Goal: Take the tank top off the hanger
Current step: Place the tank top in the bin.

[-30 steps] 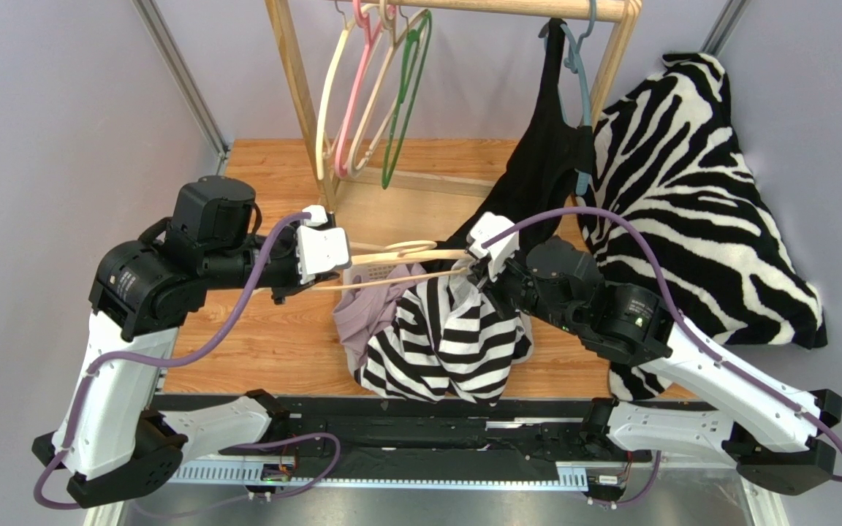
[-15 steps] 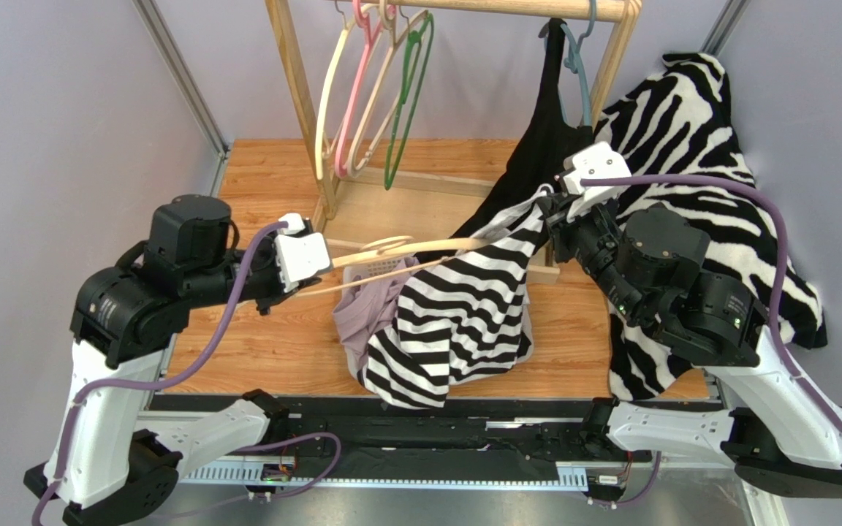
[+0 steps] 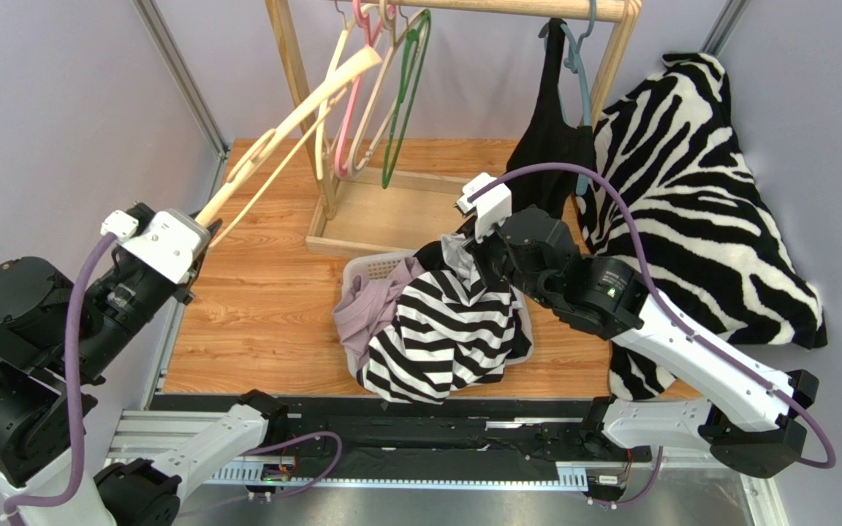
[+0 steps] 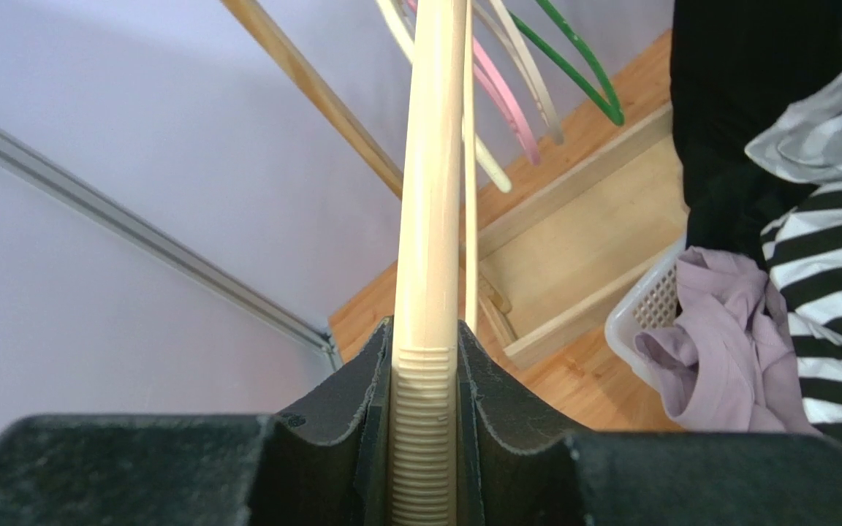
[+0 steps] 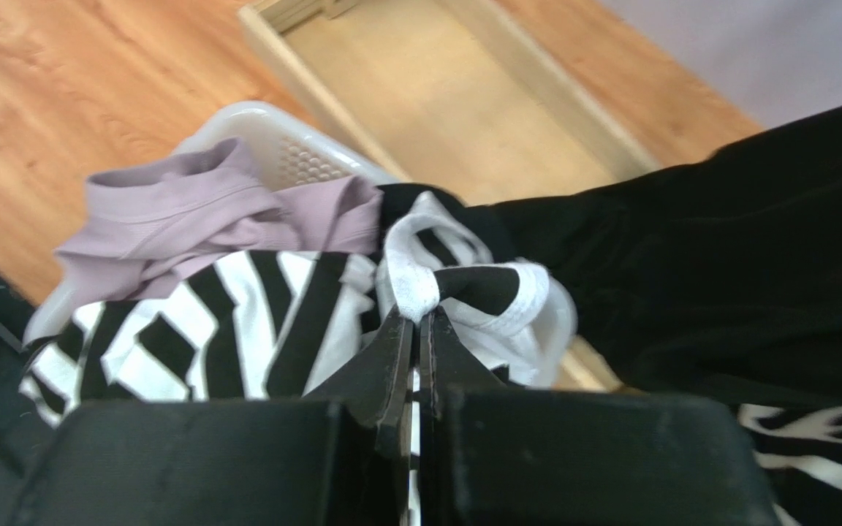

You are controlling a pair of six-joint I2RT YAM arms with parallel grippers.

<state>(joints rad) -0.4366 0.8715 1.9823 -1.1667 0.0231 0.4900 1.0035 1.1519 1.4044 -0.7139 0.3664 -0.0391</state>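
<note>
Two grippers were at work. The left gripper [image 3: 204, 228] [image 4: 428, 351], in the left of the overhead view, was clamped on the ribbed end of one cream hanger [image 3: 283, 132] [image 4: 431, 164]. This hanger was smooth, slim and bare, slanting up toward the top centre of the frame. The right gripper [image 3: 464, 250] [image 5: 414, 329], at centre, had its jaws pressed together with a white-bound edge of the tank top [image 3: 442, 334] [image 5: 228, 318] pinched at the tips. The tank top, a soft knit in broad black and white stripes, lay crumpled and off the hanger. It was heaped in and over one white perforated plastic basket [image 3: 376, 266] [image 5: 272, 137] in the lower centre. Beside it in the same basket sat one wrinkled lilac garment [image 3: 365, 312] [image 5: 195, 208] [image 4: 722, 351]. Along the top edge ran one round wooden rail [image 3: 524, 9] carrying four thin empty hangers [image 3: 345, 123]: two cream, one pink and one green. Further right hung one blue-grey hanger [image 3: 581, 66] bearing a limp black garment [image 3: 552, 132]. Below the rail lay one shallow rectangular wooden tray [image 3: 392, 214] on the wood-grain table [image 3: 272, 318]. One large plush zebra-print cloth [image 3: 711, 186], irregularly striped, filled the right side of the frame.
</note>
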